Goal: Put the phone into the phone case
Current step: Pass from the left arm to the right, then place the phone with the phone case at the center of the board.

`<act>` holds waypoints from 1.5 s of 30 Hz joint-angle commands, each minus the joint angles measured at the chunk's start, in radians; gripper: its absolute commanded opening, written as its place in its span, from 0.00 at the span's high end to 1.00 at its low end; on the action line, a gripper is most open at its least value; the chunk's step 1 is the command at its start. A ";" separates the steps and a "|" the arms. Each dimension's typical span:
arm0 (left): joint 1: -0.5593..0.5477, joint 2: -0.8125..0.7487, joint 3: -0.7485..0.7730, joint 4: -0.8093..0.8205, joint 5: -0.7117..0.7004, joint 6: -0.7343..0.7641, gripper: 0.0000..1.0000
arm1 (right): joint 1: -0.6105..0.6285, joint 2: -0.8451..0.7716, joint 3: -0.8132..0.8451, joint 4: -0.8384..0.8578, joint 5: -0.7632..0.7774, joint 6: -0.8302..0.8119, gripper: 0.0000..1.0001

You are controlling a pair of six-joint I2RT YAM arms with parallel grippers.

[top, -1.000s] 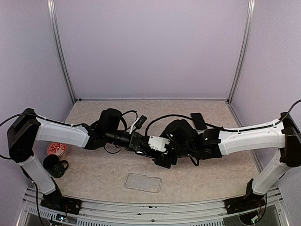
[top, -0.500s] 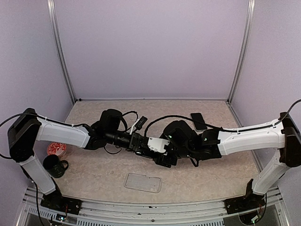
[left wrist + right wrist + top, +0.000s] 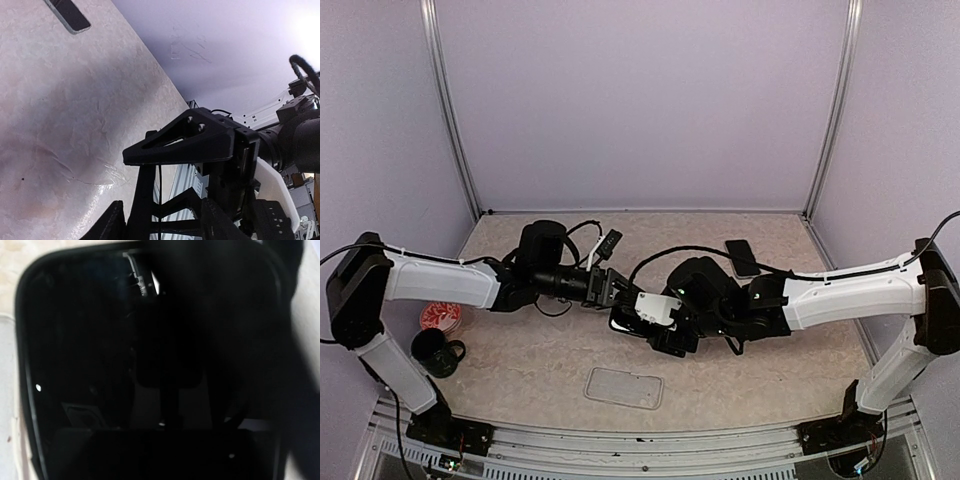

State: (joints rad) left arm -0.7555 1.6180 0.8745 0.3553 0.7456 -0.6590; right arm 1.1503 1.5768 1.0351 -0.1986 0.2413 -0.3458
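Observation:
A black phone (image 3: pixel 622 322) hangs above the middle of the table, and my right gripper (image 3: pixel 655 325) is shut on it. Its dark glass (image 3: pixel 100 365) fills the right wrist view and hides the jaws there. My left gripper (image 3: pixel 605 290) is open, with the phone's edge still between its fingers. In the left wrist view its fingers (image 3: pixel 116 222) stand apart, facing the right gripper's black finger (image 3: pixel 185 142). The clear phone case (image 3: pixel 623 387) lies flat near the table's front edge, below both grippers.
Another dark phone-like slab (image 3: pixel 741 257) lies at the back right, and it shows at the top of the left wrist view too (image 3: pixel 70 14). At the left edge sit a red-and-white disc (image 3: pixel 440 317) and a dark mug (image 3: pixel 435 352).
My left gripper has opened, let go of the phone and moved up a little. The right gripper has closed a little onto the phone and stays where it was.

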 commanded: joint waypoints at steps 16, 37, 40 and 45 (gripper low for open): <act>0.093 -0.214 -0.117 0.019 -0.133 0.008 0.03 | -0.008 -0.054 -0.023 0.045 0.041 0.046 0.42; 0.139 -0.418 -0.242 0.028 -0.350 0.000 0.01 | -0.215 -0.010 0.058 -0.023 0.090 0.300 0.43; 0.139 -0.425 -0.248 0.028 -0.355 -0.002 0.01 | -0.251 0.013 0.082 -0.040 0.106 0.359 0.42; 0.139 -0.431 -0.250 0.027 -0.359 -0.004 0.01 | -0.307 0.065 0.128 -0.058 0.074 0.465 0.41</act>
State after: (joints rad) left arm -0.6228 1.2057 0.6353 0.3725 0.4061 -0.6708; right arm 0.8806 1.6093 1.1091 -0.2649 0.3130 0.0048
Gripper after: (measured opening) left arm 0.988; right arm 0.780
